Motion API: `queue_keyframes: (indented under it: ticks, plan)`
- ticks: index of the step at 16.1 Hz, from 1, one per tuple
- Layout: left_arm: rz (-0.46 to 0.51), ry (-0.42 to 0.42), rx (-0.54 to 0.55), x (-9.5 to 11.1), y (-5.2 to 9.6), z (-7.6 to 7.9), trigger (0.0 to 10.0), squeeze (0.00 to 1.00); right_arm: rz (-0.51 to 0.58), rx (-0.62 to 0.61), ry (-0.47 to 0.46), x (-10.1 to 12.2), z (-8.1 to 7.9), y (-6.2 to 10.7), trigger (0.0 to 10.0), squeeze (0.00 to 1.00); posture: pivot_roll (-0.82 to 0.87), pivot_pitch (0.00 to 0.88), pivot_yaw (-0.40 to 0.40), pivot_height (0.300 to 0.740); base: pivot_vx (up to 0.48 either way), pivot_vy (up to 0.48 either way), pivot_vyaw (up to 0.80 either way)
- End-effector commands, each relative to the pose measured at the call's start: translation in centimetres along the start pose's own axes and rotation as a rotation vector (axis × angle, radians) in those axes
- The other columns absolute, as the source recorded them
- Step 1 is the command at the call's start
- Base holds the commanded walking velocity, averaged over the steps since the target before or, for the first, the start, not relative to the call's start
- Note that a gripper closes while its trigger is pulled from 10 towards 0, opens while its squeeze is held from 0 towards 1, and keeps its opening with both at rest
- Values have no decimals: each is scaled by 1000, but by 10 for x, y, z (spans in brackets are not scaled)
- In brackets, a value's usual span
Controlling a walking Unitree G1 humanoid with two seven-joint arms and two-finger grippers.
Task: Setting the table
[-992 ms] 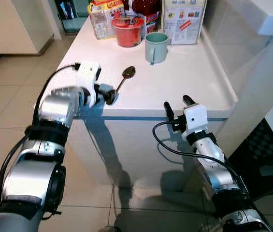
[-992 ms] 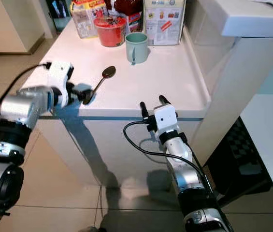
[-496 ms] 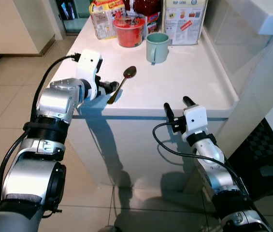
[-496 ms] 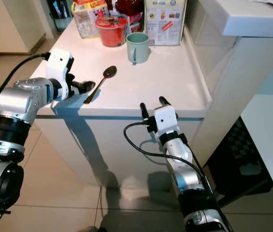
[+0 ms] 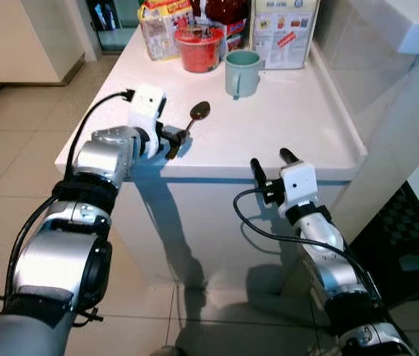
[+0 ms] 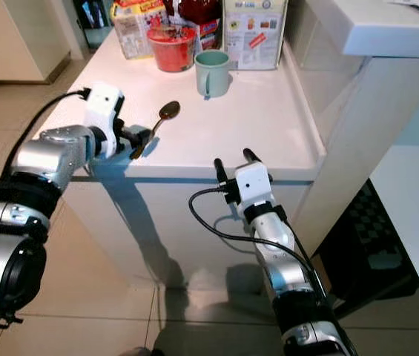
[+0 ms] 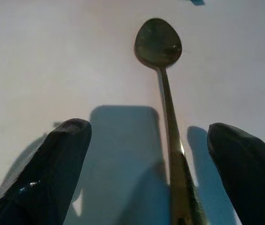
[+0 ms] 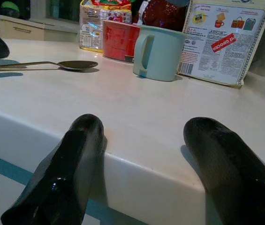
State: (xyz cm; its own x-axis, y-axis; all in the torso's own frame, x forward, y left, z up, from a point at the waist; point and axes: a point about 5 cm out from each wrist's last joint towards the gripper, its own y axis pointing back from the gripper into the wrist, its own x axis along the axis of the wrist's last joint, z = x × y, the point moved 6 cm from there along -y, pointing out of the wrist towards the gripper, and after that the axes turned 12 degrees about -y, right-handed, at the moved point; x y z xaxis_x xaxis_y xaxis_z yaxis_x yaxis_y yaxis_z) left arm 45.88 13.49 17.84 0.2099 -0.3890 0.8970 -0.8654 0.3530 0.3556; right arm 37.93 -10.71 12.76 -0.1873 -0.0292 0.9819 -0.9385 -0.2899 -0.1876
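A dark metal spoon (image 5: pixel 196 114) lies on the white table (image 5: pixel 291 126) near its front left part, bowl end pointing away from me. My left gripper (image 5: pixel 173 141) is open at the handle's near end; in the left wrist view its two fingers (image 7: pixel 52 173) stand either side of the spoon (image 7: pixel 162 70) without touching it. A pale green mug (image 5: pixel 240 72) stands behind the spoon, with a red bowl (image 5: pixel 197 47) to its left. My right gripper (image 5: pixel 272 159) is open and empty, just at the table's front edge.
A printed carton (image 5: pixel 283 30), a snack bag (image 5: pixel 157 26) and a dark red pack (image 5: pixel 220 9) line the table's far end. A white counter (image 5: pixel 409 30) and a wall close the right side. Tiled floor (image 5: pixel 16 148) lies open on the left.
My left arm has swung right and a little forward along the table edge, bringing its open fingers in line with the spoon handle. The right arm and the spoon have not moved.
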Motion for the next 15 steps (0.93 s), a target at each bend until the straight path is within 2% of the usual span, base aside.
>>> queue_keyframes:
  ticks: [1, 3, 8, 9, 15]
  plan:
    - [-9, 0, 19, -2, -1, -4, 10000, 0, -15, 3, 2, -3, -1, 2, 10000, 0, 13, 70, 81, 740, 0, 0, 0]
    - [-37, -3, 34, -13, -2, -5, 10000, 0, -16, 3, 1, -4, -1, 3, 10000, 0, 13, 72, 82, 740, 0, 0, 0]
    - [-145, 22, 36, -56, -2, -1, 10000, 0, -19, 3, 0, -4, -2, 4, 10000, 0, 11, 83, 82, 740, 0, 0, 0]
    - [-159, 20, 28, -61, -2, 1, 0, 0, -20, 4, 1, -4, -2, 4, 10000, 0, 12, 85, 81, 740, 0, 0, 0]
    - [-174, 54, -34, -73, -3, 13, 0, 0, -24, 11, 1, -4, -3, 4, 10000, 0, 19, 91, 78, 740, 0, 0, 0]
